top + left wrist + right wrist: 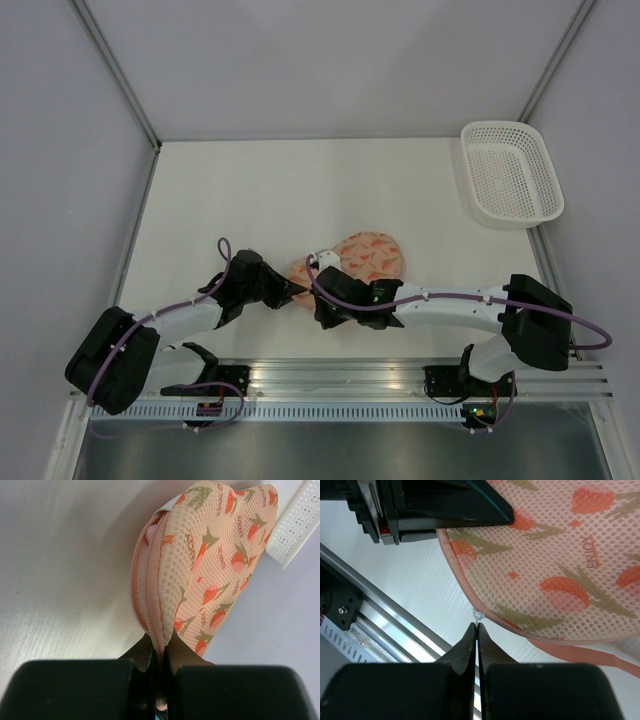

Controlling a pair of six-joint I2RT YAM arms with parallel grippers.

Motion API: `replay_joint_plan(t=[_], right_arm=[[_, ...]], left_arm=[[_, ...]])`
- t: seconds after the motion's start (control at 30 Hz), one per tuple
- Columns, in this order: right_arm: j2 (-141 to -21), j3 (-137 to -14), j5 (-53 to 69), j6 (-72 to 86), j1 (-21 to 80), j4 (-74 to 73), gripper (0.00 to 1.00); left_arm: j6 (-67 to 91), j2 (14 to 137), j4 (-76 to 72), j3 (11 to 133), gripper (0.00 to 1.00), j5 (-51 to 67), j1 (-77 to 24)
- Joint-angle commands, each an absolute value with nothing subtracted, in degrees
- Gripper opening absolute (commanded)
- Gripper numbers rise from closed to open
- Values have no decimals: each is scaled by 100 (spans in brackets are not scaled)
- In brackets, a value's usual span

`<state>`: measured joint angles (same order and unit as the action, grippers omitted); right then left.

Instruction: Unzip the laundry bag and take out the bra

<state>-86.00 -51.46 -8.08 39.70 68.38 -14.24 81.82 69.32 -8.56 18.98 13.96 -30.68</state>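
Observation:
The laundry bag (365, 255) lies near the middle front of the table, cream mesh with orange-pink print and pink zip trim. My left gripper (298, 292) is shut on the bag's near-left end; in the left wrist view the gripper (161, 652) pinches the pink trim of the bag (210, 560). My right gripper (322, 312) is shut on the small white zip pull (477, 616) at the bag's edge (555, 570), held between my right gripper's tips (477, 630). The zip is parted behind the pull, showing pink lining (600, 655). The bra is hidden.
A white plastic lattice basket (510, 172) stands at the back right; its rim shows in the left wrist view (295, 525). The metal rail (385, 620) at the table's near edge lies just in front of the right gripper. Walls enclose the table on three sides.

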Motion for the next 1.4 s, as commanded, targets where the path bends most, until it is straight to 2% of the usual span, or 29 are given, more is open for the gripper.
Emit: replay_joint_plan(t=[0.0,0.23,0.47,0.7,0.9,1.17,1.37], right_arm=[[-8420,-5203,-888,3911,6873,-1616,0],[-8596,-5554,-1449,3902,6864,-2950,0],[-8420,-5406,-2012,4025,6864,-3551,0],[-8762,-5300,-2575,4052,6742,-3657,0],[-9043,-5282,-2575,3815,6425,-3191,0],[-9255,-5449,-2794,3805,6012,-3304,0],[-9124,-5441,-3208,4087,5906,-3717,0]], left_arm=[[8218,6926,-1117,2066,2,1187,-3076],[7814,6715,-730,2048,2,967,-3006],[6909,6776,-606,2135,2,1116,-2655],[5162,7776,-325,3048,2,2510,-2417],[4440,8226,-168,3418,2,3391,-2391],[3745,8394,536,3849,2,3463,-2225],[3332,8595,1326,4524,2,2805,-1697]])
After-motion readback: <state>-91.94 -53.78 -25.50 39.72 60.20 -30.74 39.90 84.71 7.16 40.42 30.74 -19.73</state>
